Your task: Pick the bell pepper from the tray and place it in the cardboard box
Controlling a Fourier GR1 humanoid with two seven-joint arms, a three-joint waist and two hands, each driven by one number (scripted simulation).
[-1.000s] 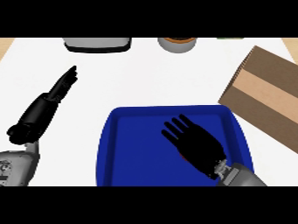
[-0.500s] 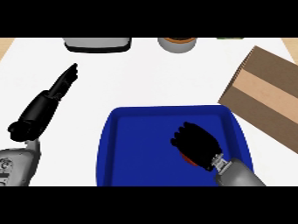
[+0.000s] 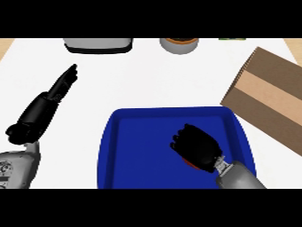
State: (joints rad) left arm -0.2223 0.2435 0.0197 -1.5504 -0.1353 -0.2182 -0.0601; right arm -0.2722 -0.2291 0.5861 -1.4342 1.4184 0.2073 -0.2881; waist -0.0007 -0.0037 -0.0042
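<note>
since before, right hand (image 3: 198,146) fingers have curled round the mostly hidden bell pepper (image 3: 191,164); orientation unreadable.

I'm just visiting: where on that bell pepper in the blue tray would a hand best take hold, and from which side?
Probably from above, round its body. The bell pepper lies in the blue tray, almost hidden under the right hand, which curls over it from above; only a red sliver shows. The tray's raised rim hinders a sideways approach.
</note>
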